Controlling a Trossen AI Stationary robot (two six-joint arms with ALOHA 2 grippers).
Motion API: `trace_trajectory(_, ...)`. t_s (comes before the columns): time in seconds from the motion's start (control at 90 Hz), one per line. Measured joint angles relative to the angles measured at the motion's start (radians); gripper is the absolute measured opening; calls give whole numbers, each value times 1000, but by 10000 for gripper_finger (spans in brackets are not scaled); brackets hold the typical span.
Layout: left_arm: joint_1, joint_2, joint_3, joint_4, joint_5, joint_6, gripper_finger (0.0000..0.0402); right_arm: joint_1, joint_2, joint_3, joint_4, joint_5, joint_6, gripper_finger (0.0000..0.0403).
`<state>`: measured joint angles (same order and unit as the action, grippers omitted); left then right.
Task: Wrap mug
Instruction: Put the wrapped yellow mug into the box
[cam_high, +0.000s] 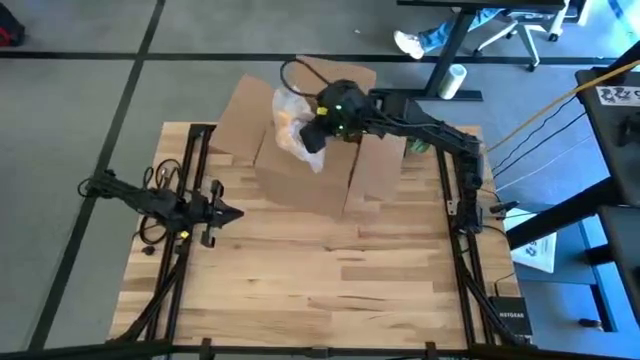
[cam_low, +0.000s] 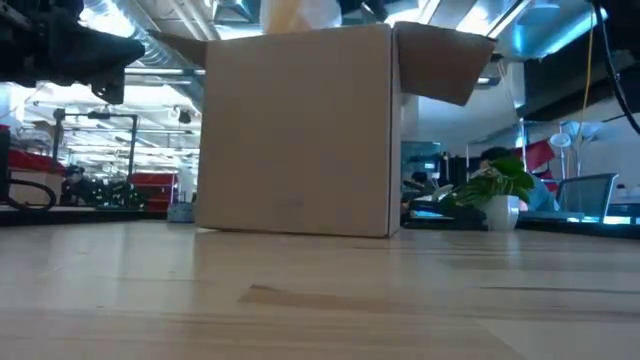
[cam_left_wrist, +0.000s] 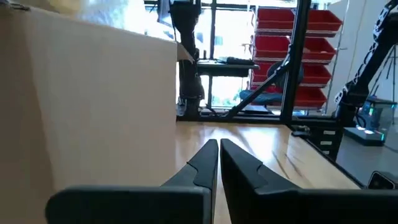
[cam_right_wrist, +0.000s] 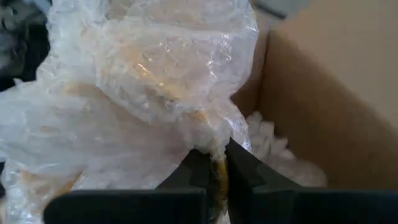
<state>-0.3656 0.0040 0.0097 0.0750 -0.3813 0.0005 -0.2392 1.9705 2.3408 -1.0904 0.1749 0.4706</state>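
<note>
Right gripper (cam_right_wrist: 219, 167) is over the open cardboard box (cam_high: 310, 160), fingers pinched tight on the bubble-wrapped mug (cam_right_wrist: 143, 106), which hangs above the white packing peanuts (cam_right_wrist: 264, 140) inside. Left gripper (cam_left_wrist: 218, 155) waits low over the table (cam_high: 320, 280), left of the box, fingers closed and holding nothing

The left tool (cam_left_wrist: 218, 163) points forward over the wooden worktop (cam_left_wrist: 261, 140), its two dark fingers (cam_left_wrist: 202, 165) pressed together with only a thin slit between them. Just beside it stands a tall cardboard box (cam_left_wrist: 87, 102), whose plain brown wall fills that whole side of the view. Above the box's top edge shows a bit of pale bubble wrap (cam_left_wrist: 118, 14). Beyond the worktop stand a dark metal frame (cam_left_wrist: 295, 68) and red storage bins (cam_left_wrist: 292, 56), with bright windows behind.
</note>
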Motion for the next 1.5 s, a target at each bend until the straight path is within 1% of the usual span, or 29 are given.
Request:
trace_trajectory(0.133,0,0,0,-14,1,-13,0,-20,61,1,-32,-135,13,0)
trace_trajectory(0.378,0,1,0,-14,0,-13,0,-44,174,1,-184,-238,20,0)
trace_trajectory(0.567,0,2,0,-14,1,-13,0,-76,247,3,-295,-378,-2,0)
trace_trajectory(0.689,0,2,0,-14,0,-13,0,-92,299,4,-332,-412,-2,0)
trace_trajectory(0.889,0,2,0,-14,0,-12,0,-95,377,6,-411,-422,-16,0)
trace_trajectory(1.044,0,2,0,-14,0,-12,0,-89,408,5,-376,-460,-34,4)
trace_trajectory(1.178,0,2,0,-14,0,-12,0,-82,402,15,-314,-447,-35,28)
trace_trajectory(1.422,0,2,0,-14,0,-12,0,-81,364,12,-272,-456,-36,109)
trace_trajectory(1.5,0,2,0,-14,0,-12,0,-81,351,12,-260,-474,-33,131)
